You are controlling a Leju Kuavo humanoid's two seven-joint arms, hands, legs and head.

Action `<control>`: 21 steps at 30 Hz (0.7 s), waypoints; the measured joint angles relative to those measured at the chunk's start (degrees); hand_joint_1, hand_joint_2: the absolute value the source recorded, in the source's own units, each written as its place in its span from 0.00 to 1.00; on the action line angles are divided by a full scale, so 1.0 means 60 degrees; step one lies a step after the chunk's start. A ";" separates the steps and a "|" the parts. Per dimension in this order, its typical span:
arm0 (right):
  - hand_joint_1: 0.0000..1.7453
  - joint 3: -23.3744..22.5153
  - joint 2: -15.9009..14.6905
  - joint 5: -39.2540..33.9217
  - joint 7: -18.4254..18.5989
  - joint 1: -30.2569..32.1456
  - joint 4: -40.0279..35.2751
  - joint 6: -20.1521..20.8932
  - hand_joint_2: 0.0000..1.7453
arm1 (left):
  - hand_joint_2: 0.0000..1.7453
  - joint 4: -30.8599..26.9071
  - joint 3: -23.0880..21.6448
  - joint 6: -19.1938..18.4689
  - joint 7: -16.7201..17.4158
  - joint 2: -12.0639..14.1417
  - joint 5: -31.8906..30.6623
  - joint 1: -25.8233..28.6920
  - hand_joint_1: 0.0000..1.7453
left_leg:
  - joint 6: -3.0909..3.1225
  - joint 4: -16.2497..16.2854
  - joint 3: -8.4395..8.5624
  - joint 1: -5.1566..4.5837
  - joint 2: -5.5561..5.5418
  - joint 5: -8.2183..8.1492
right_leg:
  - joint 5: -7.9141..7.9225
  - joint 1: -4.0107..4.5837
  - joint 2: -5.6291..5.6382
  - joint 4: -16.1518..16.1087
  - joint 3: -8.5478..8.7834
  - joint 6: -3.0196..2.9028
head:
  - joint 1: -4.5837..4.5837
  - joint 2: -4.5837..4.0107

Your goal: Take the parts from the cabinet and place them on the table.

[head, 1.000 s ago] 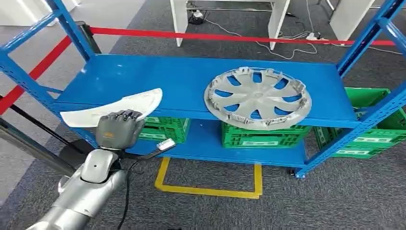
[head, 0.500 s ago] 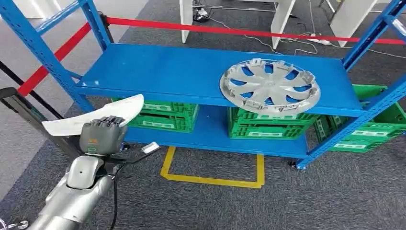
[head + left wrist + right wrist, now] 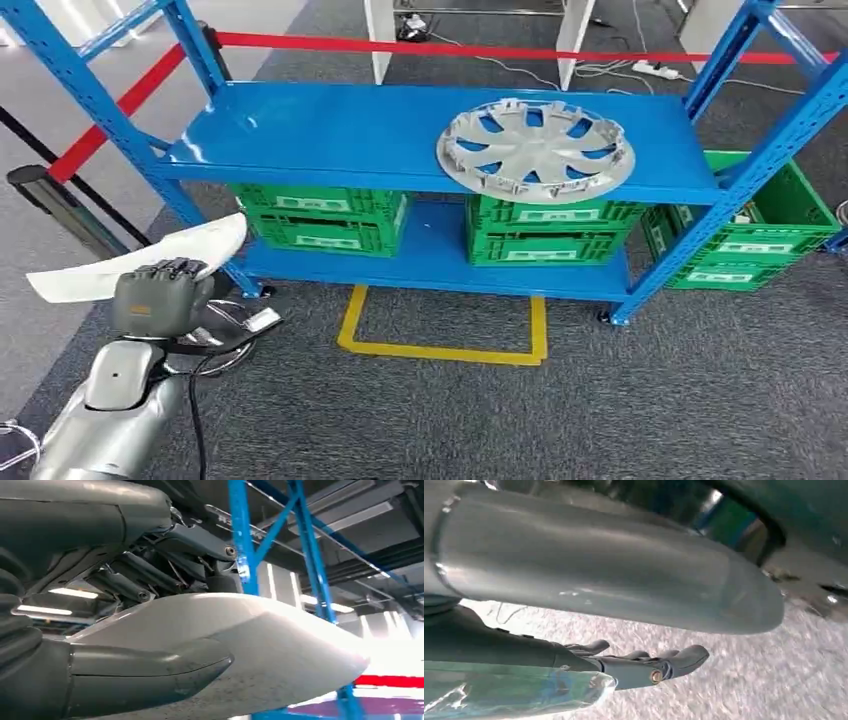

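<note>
Your left hand (image 3: 155, 295) is clamped around the white curved part (image 3: 140, 262), fingers over its top and, in the left wrist view, the thumb (image 3: 150, 672) pressed beneath. The part's long axis runs across you, its tip tilted up toward the blue shelf (image 3: 330, 135), where the hubcap (image 3: 535, 150) lies flat. Your right hand (image 3: 644, 665) hangs above the floor, fingers loosely apart, holding nothing
</note>
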 joint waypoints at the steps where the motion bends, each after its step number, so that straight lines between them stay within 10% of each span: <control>1: 0.00 0.0000 0.0000 0.0040 0.0000 0.0006 -0.0004 0.0000 0.00 | 1.00 0.0011 0.0036 0.0000 -0.0011 0.0011 0.0004 0.0007 0.92 | -0.0027 0.0219 0.0080 0.0020 0.0001 0.0167 | 0.0097 -0.0003 -0.0010 0.0029 -0.0158 0.0025 | -0.0004 0.0000; 4: 0.00 0.0000 0.0007 0.0106 0.0007 -0.0004 -0.0004 -0.0004 0.00 | 1.00 0.0015 0.0192 0.0000 -0.0087 0.0025 0.0015 0.0009 0.92 | -0.0045 -0.1150 0.1377 0.0084 0.0003 0.1016 | 0.0333 -0.0023 -0.0014 0.0226 -0.0658 0.0138 | 0.0000 0.0000; 6: 0.00 0.0000 0.0022 0.0135 0.0018 -0.0015 -0.0004 -0.0004 0.00 | 1.00 0.0015 0.0259 0.0000 -0.0142 0.0025 0.0022 -0.0016 0.92 | 0.0041 -0.2716 0.2498 0.0064 -0.0012 0.0553 | 0.0416 0.0029 0.0002 0.0430 -0.0853 0.0237 | -0.0011 0.0000; 10: 0.00 0.0000 0.0025 0.0142 0.0022 0.0006 -0.0004 -0.0004 0.00 | 1.00 0.0025 0.0324 0.0000 -0.0142 0.0025 0.0022 0.0041 0.92 | 0.0411 -0.2829 0.2296 0.0025 0.0022 0.0701 | 0.0698 -0.0030 0.0010 0.0392 -0.0984 0.0489 | -0.0011 0.0000; 15: 0.00 0.0000 0.0025 0.0131 0.0044 -0.0009 -0.0004 -0.0004 0.00 | 1.00 0.0062 0.0397 0.0000 -0.0240 0.0025 0.0029 0.0021 0.92 | 0.0608 -0.2801 0.1568 -0.0004 0.0067 0.1297 | -0.1524 -0.0064 0.0053 0.3053 -0.1746 0.0658 | 0.0065 0.0000; 17: 0.00 0.0000 0.0025 0.0124 0.0047 -0.0012 -0.0004 -0.0004 0.00 | 1.00 0.0091 0.0448 0.0000 -0.0324 0.0022 0.0026 0.0023 0.92 | 0.0584 -0.2785 0.1229 -0.0028 0.0064 0.1543 | -0.1042 -0.0063 0.0053 0.3326 -0.1494 0.0634 | 0.0069 0.0000; 19: 0.00 0.0000 0.0025 0.0116 0.0066 -0.0016 -0.0004 0.0000 0.00 | 1.00 0.0095 0.0484 0.0000 -0.0368 0.0022 0.0025 0.0021 0.92 | 0.0546 -0.2778 0.0958 -0.0053 0.0060 0.1760 | -0.0364 -0.0057 0.0054 0.2240 -0.0575 0.0527 | 0.0069 0.0000; 21: 0.00 0.0000 0.0025 0.0120 0.0069 -0.0026 -0.0004 0.0004 0.00 | 1.00 0.0095 0.0499 0.0000 -0.0379 0.0018 0.0029 0.0012 0.92 | 0.0512 -0.2773 0.0863 -0.0063 0.0056 0.1880 | -0.0406 -0.0031 0.0066 0.1220 0.0196 0.0436 | 0.0058 0.0000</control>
